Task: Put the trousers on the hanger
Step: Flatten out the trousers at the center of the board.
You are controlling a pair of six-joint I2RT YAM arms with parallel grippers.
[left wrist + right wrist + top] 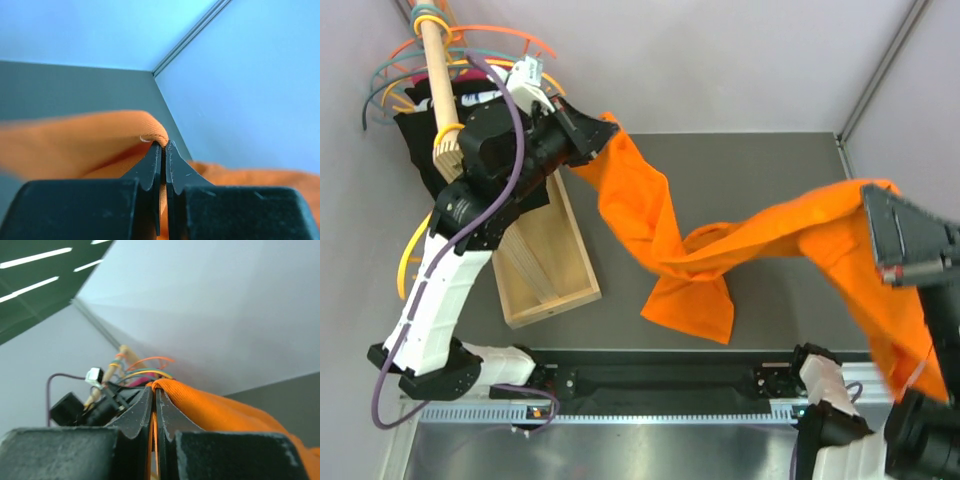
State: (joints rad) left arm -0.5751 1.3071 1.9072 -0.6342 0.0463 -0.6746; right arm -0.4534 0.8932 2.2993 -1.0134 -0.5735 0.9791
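— What was seen around the table (770, 170)?
— A dark grey top was enclosed by pale walls (720, 60), joined at a corner strip (880, 70).
— And furniture?
— A wooden pole (440, 75) and an open wooden box (535, 265) were noted at the left.

We find bare table (760, 170) behind the trousers (710, 250) and a narrow strip in front of them. They sag in a band across the middle from far left to near right, barring any straight pass. On our left the wooden box (545, 270), the pole (438, 75) and its hangers (505, 32) crowd the corner.
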